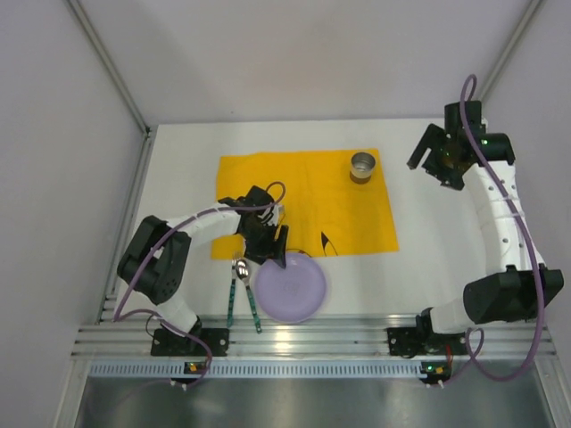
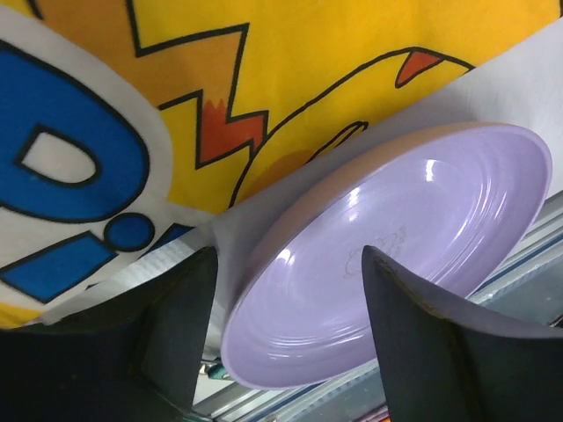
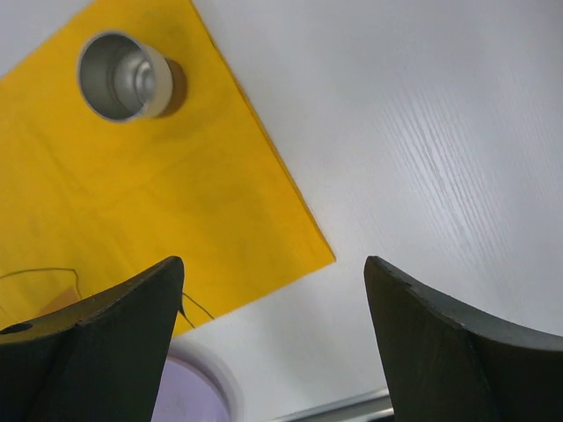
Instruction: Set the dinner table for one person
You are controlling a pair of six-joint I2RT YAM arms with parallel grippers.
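We show the white table (image 1: pixel 178 169) extending past every side of the yellow placemat (image 1: pixel 303 192). A metal cup (image 1: pixel 362 166) stands upright at the placemat's far right corner. A lilac plate (image 1: pixel 290 287) lies just off its near edge, with a spoon (image 1: pixel 241 267) nearer its near left corner. The left tool (image 1: pixel 268 239) — fingers spread, pinching nothing — hovers at the placemat's near edge. The right tool (image 1: pixel 437 160), likewise spread and empty, hangs off its right side.

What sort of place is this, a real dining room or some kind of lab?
Most likely a robot test cell, not a home: a left arm and right arm bolted to an aluminium rail at the edge of the white dinner table, and plain panel walls closing it in.
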